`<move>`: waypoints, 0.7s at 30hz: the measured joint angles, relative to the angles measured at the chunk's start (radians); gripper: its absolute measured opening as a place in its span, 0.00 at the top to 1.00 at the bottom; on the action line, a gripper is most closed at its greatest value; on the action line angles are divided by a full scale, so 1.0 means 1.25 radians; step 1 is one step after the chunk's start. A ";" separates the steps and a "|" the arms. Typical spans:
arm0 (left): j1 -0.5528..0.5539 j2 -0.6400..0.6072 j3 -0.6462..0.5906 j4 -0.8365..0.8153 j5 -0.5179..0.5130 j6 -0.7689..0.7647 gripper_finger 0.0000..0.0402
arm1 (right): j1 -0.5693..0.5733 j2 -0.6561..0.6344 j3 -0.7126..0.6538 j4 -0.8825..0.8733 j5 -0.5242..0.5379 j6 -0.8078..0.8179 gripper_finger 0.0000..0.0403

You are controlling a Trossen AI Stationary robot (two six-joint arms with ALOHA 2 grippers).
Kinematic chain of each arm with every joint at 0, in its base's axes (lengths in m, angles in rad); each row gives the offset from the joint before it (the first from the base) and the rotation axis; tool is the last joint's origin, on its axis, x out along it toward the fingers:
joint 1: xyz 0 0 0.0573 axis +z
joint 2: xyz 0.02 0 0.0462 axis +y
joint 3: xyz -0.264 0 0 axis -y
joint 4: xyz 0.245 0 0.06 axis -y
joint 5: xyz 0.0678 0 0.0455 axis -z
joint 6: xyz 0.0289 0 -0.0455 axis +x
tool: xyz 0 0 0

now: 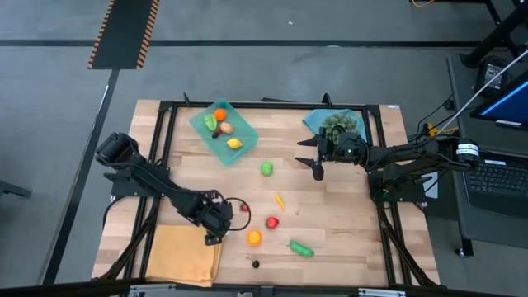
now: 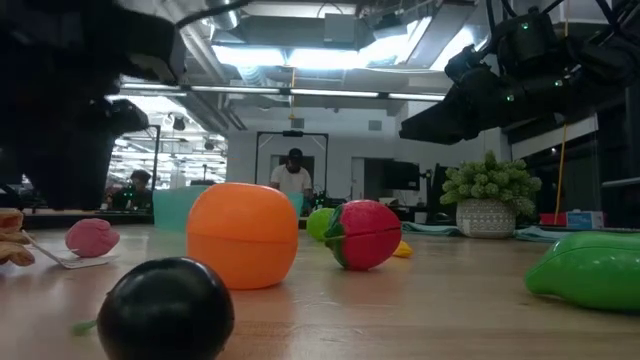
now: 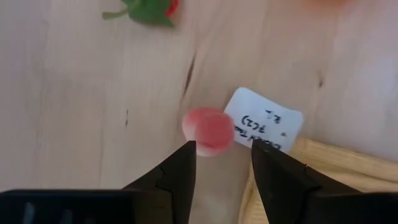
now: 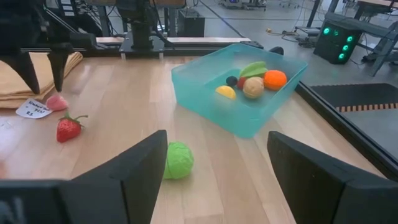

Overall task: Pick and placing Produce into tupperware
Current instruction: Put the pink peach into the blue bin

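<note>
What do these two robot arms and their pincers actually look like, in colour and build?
Both arms are dark, almost black, built of jointed segments. The left gripper ends in two flat, matte black fingers with angular stepped edges. The right gripper has two broad black fingers as well. The right arm carries a white band, small green lights near its wrist, and thin cables trailing off the table.

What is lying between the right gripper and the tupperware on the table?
One small green round produce piece sits on the wood between the right gripper and the tupperware; the right wrist view shows it, and the high view agrees.

Grey floor (image 1: 272, 74) (striped hazard mat (image 1: 124, 33))
</note>
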 joint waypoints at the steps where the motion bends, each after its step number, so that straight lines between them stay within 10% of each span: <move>1: 0.000 0.008 0.000 0.002 0.000 0.000 0.63 | 0.000 0.000 0.000 0.000 0.000 0.003 0.31; 21: 0.001 0.065 0.000 0.077 0.000 0.043 0.66 | 0.000 0.000 0.000 0.001 0.000 0.016 0.31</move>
